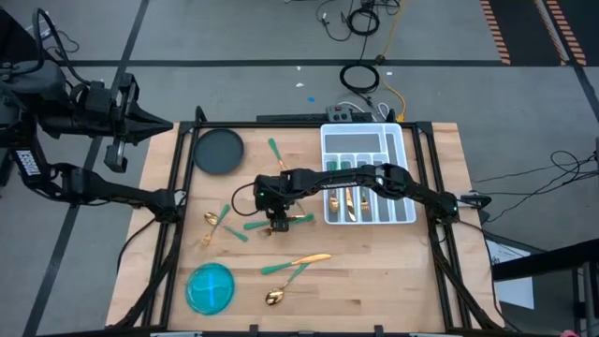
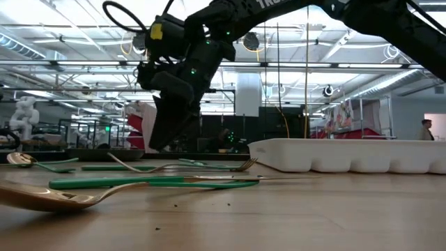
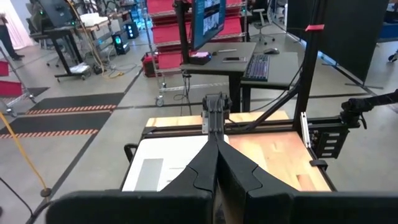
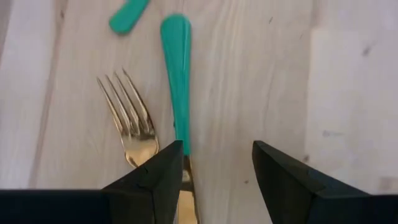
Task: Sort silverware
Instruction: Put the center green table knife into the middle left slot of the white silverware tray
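Note:
My right gripper [image 1: 277,225] reaches in from the table's right, over the white tray, to the table's middle. It points down, open, low over a cluster of silverware [image 1: 298,219]. In the right wrist view the gripper [image 4: 217,155] has one finger over the gold neck [image 4: 187,186] of a teal-handled piece [image 4: 177,68]. A gold fork head [image 4: 132,127] lies flat beside that. More pieces lie flat on the wood: some left of the gripper [image 1: 218,222], others nearer the front edge [image 1: 301,263]. A few gold pieces [image 1: 351,199] lie in the tray. My left gripper [image 1: 159,124] waits, shut, beyond the table's far left corner. My right gripper points down from above, its fingers lying across the teal-handled piece. One finger [image 4: 163,177] covers the gold neck. I cannot tell whether it touches it. The piece lies flat on the table.
The white compartmented tray [image 1: 393,150] sits at the table's far right. A dark round plate [image 1: 218,152] is at the far left, a round blue bowl [image 1: 210,287] at the near left. One teal-handled piece [image 1: 274,151] lies beside the plate. Bare wood shows at the near right.

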Motion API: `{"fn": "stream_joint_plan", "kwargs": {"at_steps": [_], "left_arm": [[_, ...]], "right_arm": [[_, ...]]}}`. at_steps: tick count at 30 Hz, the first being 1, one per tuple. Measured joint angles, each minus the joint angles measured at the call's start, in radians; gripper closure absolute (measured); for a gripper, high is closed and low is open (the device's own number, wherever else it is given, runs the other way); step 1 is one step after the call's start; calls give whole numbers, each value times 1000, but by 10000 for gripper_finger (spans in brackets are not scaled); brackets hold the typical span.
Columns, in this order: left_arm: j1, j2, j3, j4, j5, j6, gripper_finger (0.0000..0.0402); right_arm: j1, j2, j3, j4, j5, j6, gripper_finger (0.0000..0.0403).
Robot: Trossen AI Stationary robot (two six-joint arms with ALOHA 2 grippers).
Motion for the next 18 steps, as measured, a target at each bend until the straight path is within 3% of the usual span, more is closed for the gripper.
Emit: {"fn": "stream_joint_plan", "kwargs": {"at_steps": [18], "left_arm": [[0,0,0,-19,0,-2,388]], "right_arm": [[22,4,-26,-28,-4,-12,218]]}}
